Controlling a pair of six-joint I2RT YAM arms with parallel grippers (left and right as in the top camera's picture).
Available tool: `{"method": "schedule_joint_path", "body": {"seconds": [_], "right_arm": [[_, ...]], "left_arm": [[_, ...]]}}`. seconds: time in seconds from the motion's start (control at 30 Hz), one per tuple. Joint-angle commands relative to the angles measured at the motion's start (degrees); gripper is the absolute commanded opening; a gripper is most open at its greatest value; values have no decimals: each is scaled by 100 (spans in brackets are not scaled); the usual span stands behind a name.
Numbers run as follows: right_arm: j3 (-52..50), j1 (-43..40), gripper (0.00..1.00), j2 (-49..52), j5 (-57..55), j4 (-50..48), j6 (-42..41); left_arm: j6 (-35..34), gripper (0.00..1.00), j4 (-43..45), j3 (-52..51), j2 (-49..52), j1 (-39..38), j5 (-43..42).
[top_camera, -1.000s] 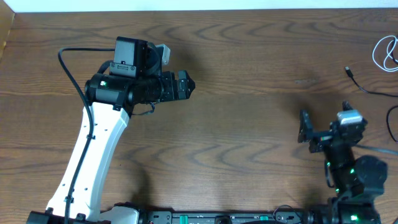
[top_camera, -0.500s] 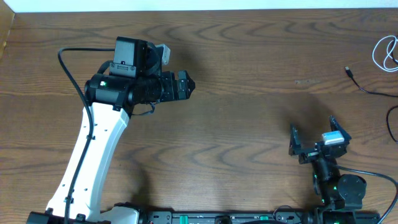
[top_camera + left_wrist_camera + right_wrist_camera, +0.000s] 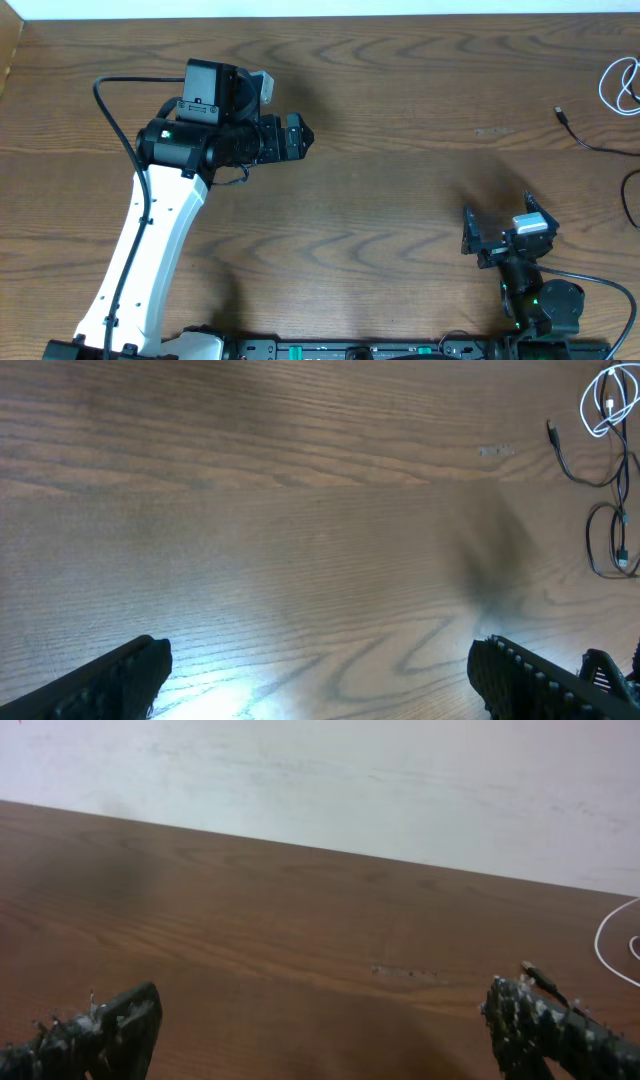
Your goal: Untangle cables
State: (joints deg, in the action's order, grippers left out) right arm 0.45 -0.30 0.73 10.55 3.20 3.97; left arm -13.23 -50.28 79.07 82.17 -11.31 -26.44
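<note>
Wooden table (image 3: 400,120) carries a white cable (image 3: 601,88) and black cable (image 3: 562,115) far right. Left gripper (image 3: 320,670) and right gripper (image 3: 498,225) hang spread, empty.

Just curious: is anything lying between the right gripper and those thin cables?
Nothing visible does. Only bare brown wooden table lies between the open right gripper and the thin white cable and thin black cable.

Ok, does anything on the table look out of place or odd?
Nothing is spilled or damaged. The white cable and black cable sit at the table's far right edge, partly outside the overhead view. The left gripper and right gripper are open, empty and well away from them. A faint scuff marks the wood.
</note>
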Motion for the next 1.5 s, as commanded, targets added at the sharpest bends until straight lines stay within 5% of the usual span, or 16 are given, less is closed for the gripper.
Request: {"method": "schedule_joint_path", "body": {"seconds": [0.0,0.37,0.57,0.8,1.23,1.47], "right_arm": [[-13,72,99,-42,-31,28,-70],[-13,72,99,-42,-31,28,-70],[-13,72,99,-42,-31,28,-70],[-13,72,99,-42,-31,28,-70],[-13,72,99,-42,-31,28,-70],[-13,72,99,-42,-31,28,-70]], "left_arm": [[55,99,2,-13,-50,11,55],[55,99,-173,-13,-50,15,52],[251,99,-337,-20,-50,22,876],[1985,99,555,-514,-680,63,1047],[2505,99,3801,-4417,-4371,782,1054],[2651,99,4168,-5796,-5880,782,1217]]}}
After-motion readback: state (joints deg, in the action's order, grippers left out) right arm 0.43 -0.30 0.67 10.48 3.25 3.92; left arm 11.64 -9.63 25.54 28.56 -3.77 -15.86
